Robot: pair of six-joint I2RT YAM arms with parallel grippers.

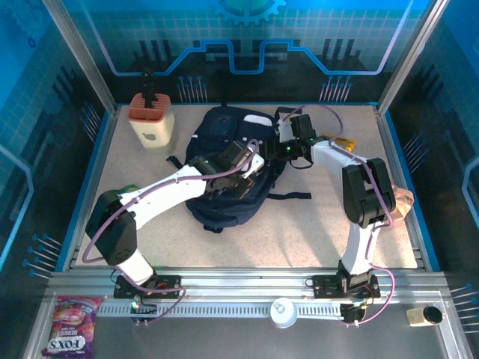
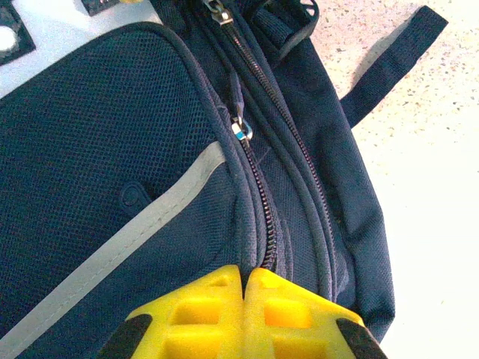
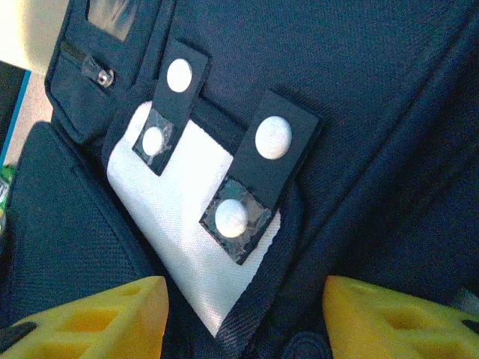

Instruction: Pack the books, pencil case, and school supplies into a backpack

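While its yellow fingers are pressing together, the left end effector [image 2: 243, 288] is sitting closed on the backpack [image 2: 112, 149], right where a zipper track is running in under the tips. Whether any fabric is being nipped I cannot tell. Just ahead of it a zipper pull [image 2: 241, 131] is lying on the closed track, and beyond that a black strap [image 2: 389, 67] is trailing onto the tabletop [image 2: 434, 187].

The right end effector [image 3: 245, 303] is hanging wide open, holding nothing, close over the bag's white patch [image 3: 172, 217], with two black snap tabs [image 3: 273, 142] just ahead of its fingers.

Both arms are crowding one bag, so I judge they are risking a knock against each other. A tug on limp fabric may be dragging the whole backpack rather than opening it, and the open fingers could be snagging a tab.

Far behind the left end effector, a purple packet [image 1: 71, 325] is showing "FOX'S".
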